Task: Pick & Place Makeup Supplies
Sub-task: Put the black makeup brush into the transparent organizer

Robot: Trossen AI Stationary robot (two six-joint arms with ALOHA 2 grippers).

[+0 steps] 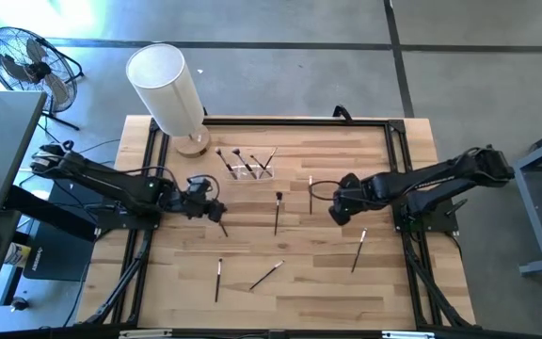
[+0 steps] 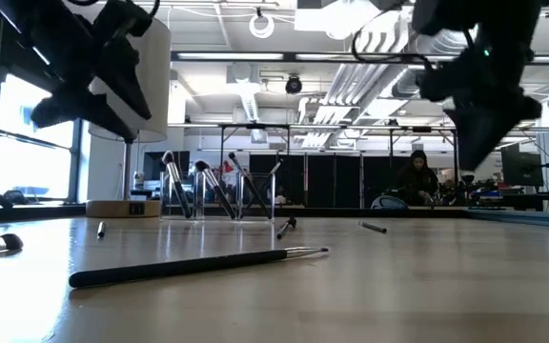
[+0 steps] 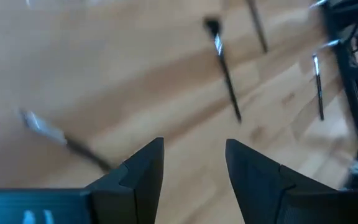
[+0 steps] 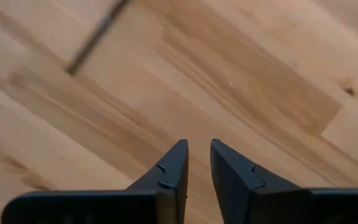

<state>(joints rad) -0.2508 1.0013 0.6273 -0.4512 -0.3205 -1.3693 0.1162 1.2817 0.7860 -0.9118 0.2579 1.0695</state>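
The high view looks straight down on the whole table (image 1: 290,282); the low view looks level across it; each wrist view peers closely past its own fingers at the wood.

Grey concrete floor (image 1: 478,66), black floor fan (image 1: 28,61) off one corner, windows (image 2: 8,143) one side, exposed ceiling ducts (image 2: 389,67), seated person (image 2: 417,179) far back.

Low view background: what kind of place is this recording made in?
Probably a lab or workshop hall: exposed ceiling ducts, a floor fan on bare concrete, and a person seated at distant workstations.
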